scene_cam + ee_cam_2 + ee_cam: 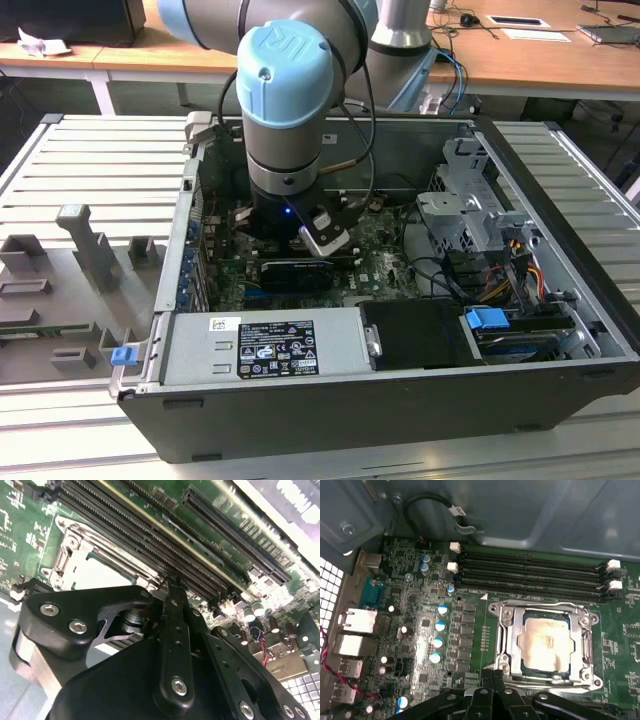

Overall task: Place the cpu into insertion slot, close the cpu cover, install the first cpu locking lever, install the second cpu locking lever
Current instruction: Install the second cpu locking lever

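Wooden desks run behind an open computer case in the exterior view, where the arm reaches down into it. In the second wrist view the gripper has its fingers pressed together over the board, the insertion slot at ten o'clock from their tips. In the first wrist view the cpu sits in the slot under the closed cpu cover, at two o'clock from the fingers.

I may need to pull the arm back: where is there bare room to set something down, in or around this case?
Free: the ribbed grey table on the exterior view's left, beyond the case wall, and its ribbed strip on the right. Crowded: inside, the pincer hangs beside the cpu, memory slots next to it; the drive cage has cables.
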Controlling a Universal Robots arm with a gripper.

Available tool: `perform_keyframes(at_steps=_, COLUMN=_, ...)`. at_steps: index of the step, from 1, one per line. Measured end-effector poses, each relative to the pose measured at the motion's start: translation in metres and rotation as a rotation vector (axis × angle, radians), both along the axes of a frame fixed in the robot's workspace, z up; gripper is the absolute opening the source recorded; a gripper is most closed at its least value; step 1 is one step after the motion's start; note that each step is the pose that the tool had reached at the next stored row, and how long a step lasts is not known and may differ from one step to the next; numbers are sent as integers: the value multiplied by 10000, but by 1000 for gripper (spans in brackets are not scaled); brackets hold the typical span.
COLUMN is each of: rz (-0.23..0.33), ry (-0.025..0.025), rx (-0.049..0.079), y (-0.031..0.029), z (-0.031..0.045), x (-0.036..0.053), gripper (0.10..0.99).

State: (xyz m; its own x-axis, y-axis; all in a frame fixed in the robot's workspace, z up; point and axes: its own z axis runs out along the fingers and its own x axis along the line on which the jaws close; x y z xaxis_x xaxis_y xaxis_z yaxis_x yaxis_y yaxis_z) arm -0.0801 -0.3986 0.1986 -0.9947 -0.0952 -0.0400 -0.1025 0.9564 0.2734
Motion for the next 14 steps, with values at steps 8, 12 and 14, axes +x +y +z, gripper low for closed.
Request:
perform_keyframes(at_steps=8, rz=26, ry=2, rx=243, y=-1, z=-53, x=-18, gripper=106)
perform_keyframes(at_steps=12, rz=27, ry=-2, rx=250, y=0, z=14, x=-18, gripper=106)
perform_keyframes(at_steps=14, rz=27, ry=-3, rx=250, y=0, z=34, x=-18, gripper=106)
